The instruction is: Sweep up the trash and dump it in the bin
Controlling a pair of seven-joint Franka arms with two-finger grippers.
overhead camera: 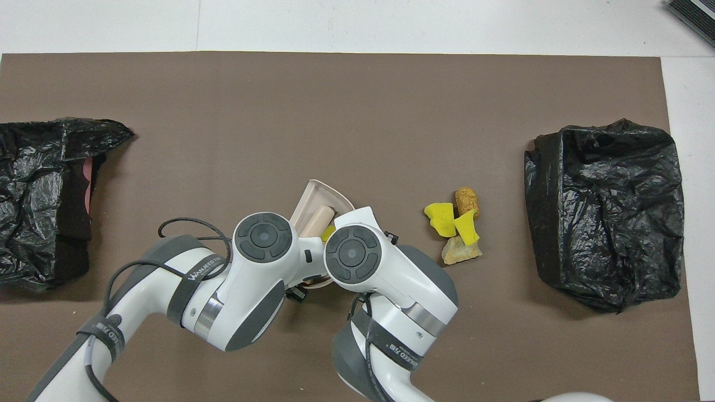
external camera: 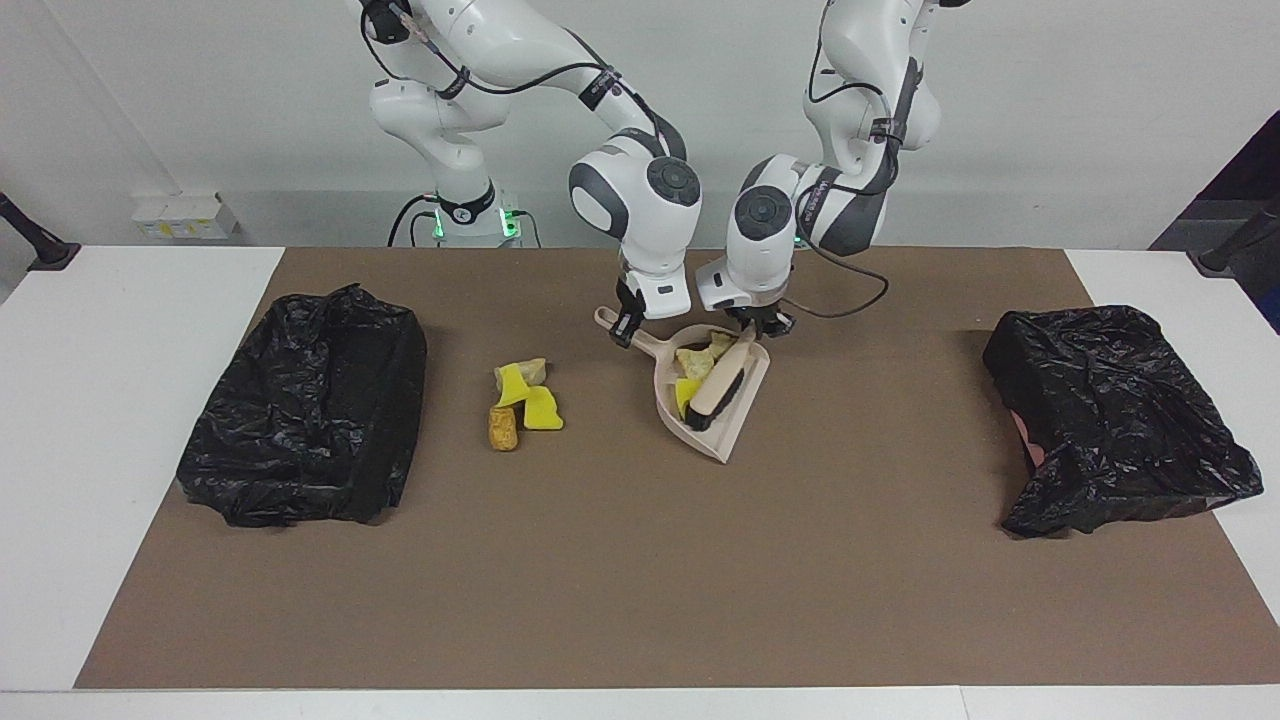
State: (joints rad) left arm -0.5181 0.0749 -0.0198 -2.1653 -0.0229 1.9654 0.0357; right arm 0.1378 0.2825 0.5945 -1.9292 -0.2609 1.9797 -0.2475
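Two arms are crowded together over the middle of the brown-covered tabletop (external camera: 640, 560). The right end effector (external camera: 627, 330) is clamped on the handle of the beige plastic dustpan (external camera: 738, 412), which lies flat with its mouth pointing away from the robots. The left end effector (external camera: 762, 324) grips the top of the pale wooden hand brush (external camera: 724, 380), and that brush leans down into the pan with its dark bristles against the pan floor. Inside the pan, beside the brush, sit swept scraps (external camera: 695, 368): pale beige crumbly chunks and a bright yellow foam piece. Out on the mat toward the right arm's end of the tabletop lies a loose cluster of trash (external camera: 522, 403): two yellow foam pieces, a beige chunk and an orange-brown lump, all touching or just beside one another. A black plastic-lined bin (external camera: 305, 405) sits at the right arm's end, near that cluster, and a second black-bagged bin (external camera: 1120, 415) sits at the left arm's end, well apart from the pan.
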